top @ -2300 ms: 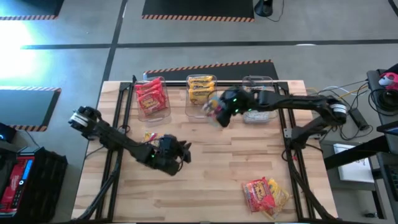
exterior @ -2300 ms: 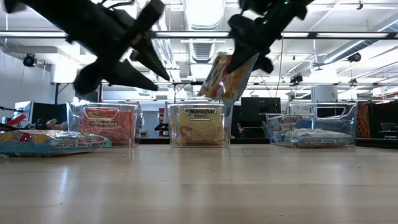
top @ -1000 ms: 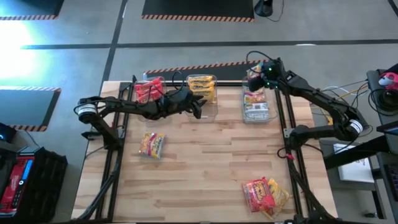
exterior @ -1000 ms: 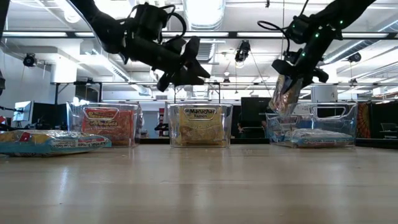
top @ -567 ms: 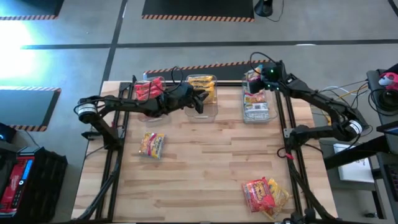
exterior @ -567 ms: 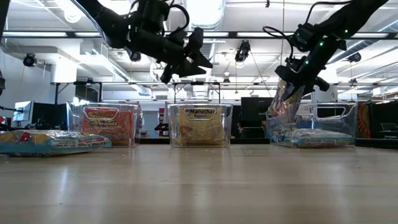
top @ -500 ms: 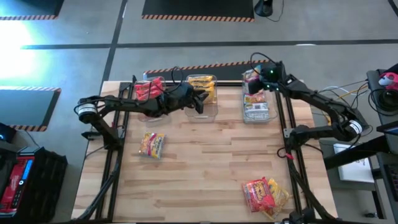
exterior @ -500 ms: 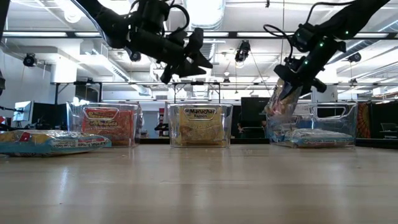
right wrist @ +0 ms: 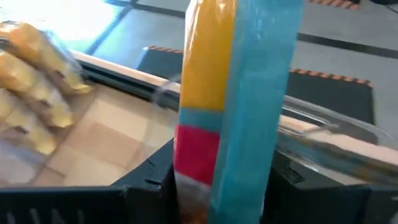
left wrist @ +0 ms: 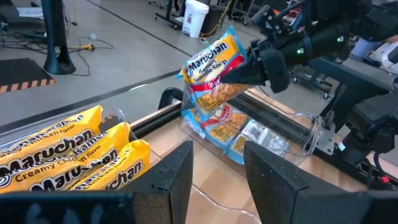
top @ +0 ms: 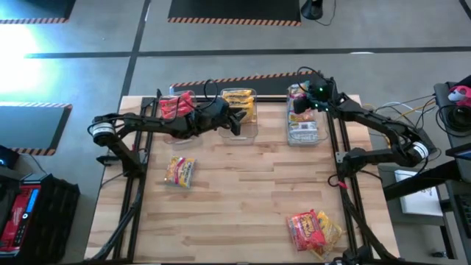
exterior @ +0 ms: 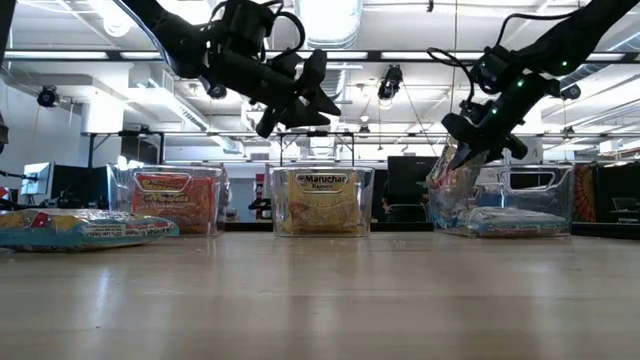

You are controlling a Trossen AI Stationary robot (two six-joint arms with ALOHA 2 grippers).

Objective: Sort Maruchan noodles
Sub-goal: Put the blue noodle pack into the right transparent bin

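The Maruchan noodles are flat crinkly packets. Red ones fill the left clear bin [top: 176,110] and yellow ones the middle bin [top: 239,103]. My right gripper [top: 298,104] is over the right bin [top: 307,126], shut on a yellow, red and blue packet [left wrist: 211,68] that stands on edge. My left gripper [top: 237,118] hovers open above the middle bin, nothing between its fingers [left wrist: 177,180]. One loose packet [top: 179,171] lies flat on the left of the table. Several more lie in a pile [top: 313,230] at the near right. My right gripper pinches the packet's side, about midway up, between its two fingers. They slant down onto it from the table's right side. The packet stands upright in the fingers, its lower end [exterior: 447,190] down inside the right bin at its left end.
The three clear bins stand in a row along the table's far edge. Blue-and-white packets [left wrist: 236,134] lie flat in the right bin. Black frame rails [top: 342,154] run along both sides of the table. Bare wood [top: 250,199] lies in the middle.
My right gripper has come down over the right bin with the multicoloured packet. The packet stays upright, and its lower end has sunk into the bin.
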